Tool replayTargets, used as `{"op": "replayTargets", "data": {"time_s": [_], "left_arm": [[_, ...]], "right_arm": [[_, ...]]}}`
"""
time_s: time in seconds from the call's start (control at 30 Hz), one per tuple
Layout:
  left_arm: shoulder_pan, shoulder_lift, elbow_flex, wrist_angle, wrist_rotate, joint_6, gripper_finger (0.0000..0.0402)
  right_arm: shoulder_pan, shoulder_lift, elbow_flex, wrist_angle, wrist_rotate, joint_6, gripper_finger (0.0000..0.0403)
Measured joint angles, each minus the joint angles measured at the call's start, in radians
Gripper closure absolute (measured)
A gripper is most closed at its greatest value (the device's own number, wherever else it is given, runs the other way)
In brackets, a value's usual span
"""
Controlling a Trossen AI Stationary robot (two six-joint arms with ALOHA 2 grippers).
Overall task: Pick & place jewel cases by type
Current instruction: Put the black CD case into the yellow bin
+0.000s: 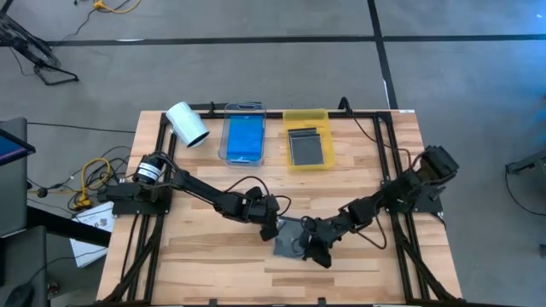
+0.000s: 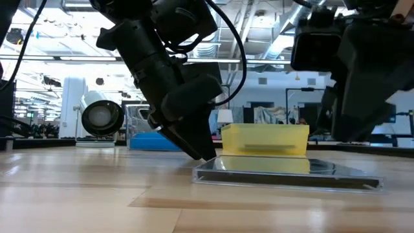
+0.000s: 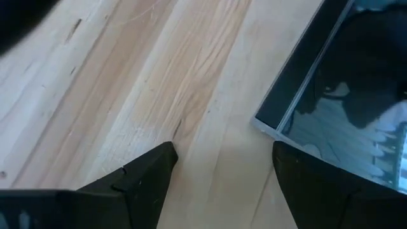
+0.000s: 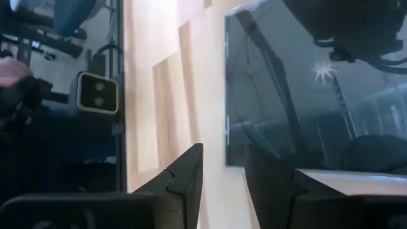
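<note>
Lying loose: one grey jewel case (image 1: 293,240); two trays (image 1: 244,138), each stacked.

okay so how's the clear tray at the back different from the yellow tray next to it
The clear tray holds bright blue jewel cases; the yellow tray holds dark grey jewel cases. The clear tray sits nearer the white roll, the yellow one farther from it. Both are rectangular and stand side by side along the table's far edge.

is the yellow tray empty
No, the yellow tray holds a dark grey jewel case in the high view.
</note>
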Motion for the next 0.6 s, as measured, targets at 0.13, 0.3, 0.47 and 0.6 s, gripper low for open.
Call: {"op": "replayTargets", "data": {"time_s": [0.13, 0.3, 0.47, 0.6], "left_arm": [[-0.001, -0.044, -0.007, -0.042, 0.039, 0.032, 0.0136], [-0.044, -0.13, -0.008, -0.064, 0.074, 0.067, 0.0136], [-0.152, -0.148, -0.006, -0.012, 0.067, 0.115, 0.0136], [-0.233, -0.114, -0.004, 0.032, -0.011, 0.102, 0.0136]], "right_arm": [[-0.012, -0.061, 0.0, -0.057, -0.006, -0.053, 0.0294], [-0.1, -0.11, 0.0, -0.187, 0.021, -0.171, 0.0294], [-0.249, -0.113, 0.0, -0.212, -0.011, -0.294, 0.0294], [-0.342, -0.112, 0.001, -0.237, -0.058, -0.37, 0.0294]]}}
